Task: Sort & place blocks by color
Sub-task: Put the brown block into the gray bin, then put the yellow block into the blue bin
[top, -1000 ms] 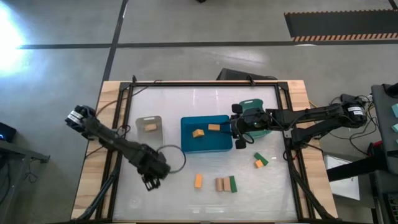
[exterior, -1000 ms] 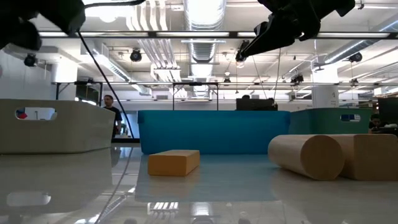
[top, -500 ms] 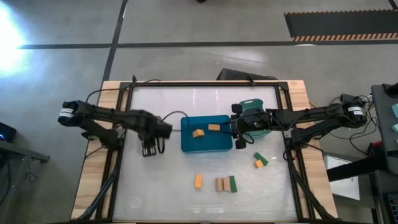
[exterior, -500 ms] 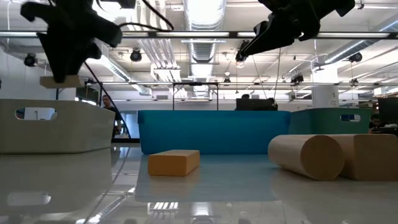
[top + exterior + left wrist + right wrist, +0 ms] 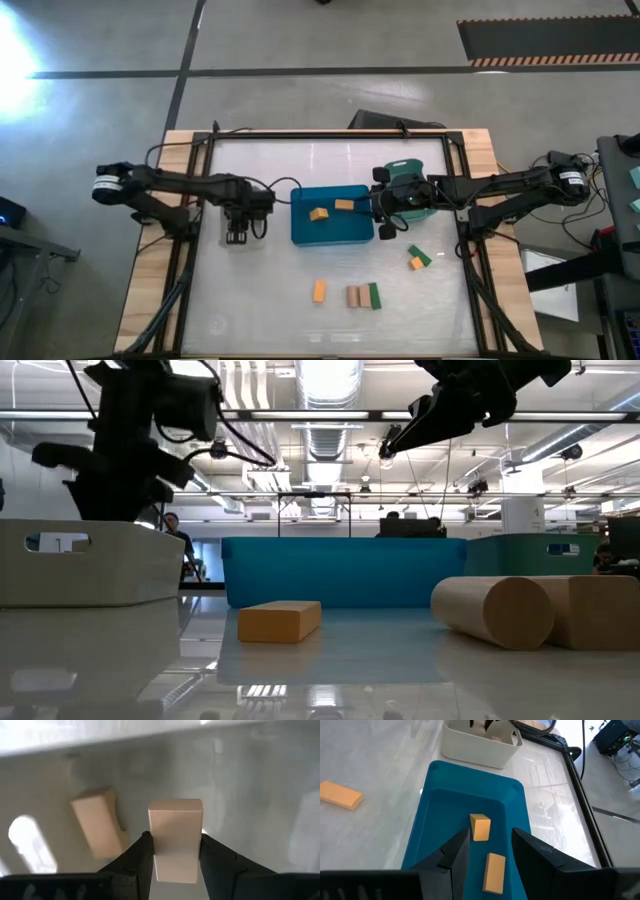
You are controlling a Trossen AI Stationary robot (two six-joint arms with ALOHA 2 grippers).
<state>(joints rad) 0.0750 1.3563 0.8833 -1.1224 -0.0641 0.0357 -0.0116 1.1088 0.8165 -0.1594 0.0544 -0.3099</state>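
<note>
Bright overhead light. Glare burns the floor (image 5: 20, 45) at the high view's upper left; ceiling lamps (image 5: 325, 380) reflect off the glossy surface (image 5: 320, 670) at the low view's bottom.

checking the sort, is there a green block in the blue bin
No, the blue bin holds only two orange blocks; the green blocks lie on the table.

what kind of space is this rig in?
Likely an open lab or workshop hall, not a home. The low view shows exposed ceiling ducts with strip lights and a person far behind the table; the high view shows a concrete floor with hazard-striped matting.
</note>
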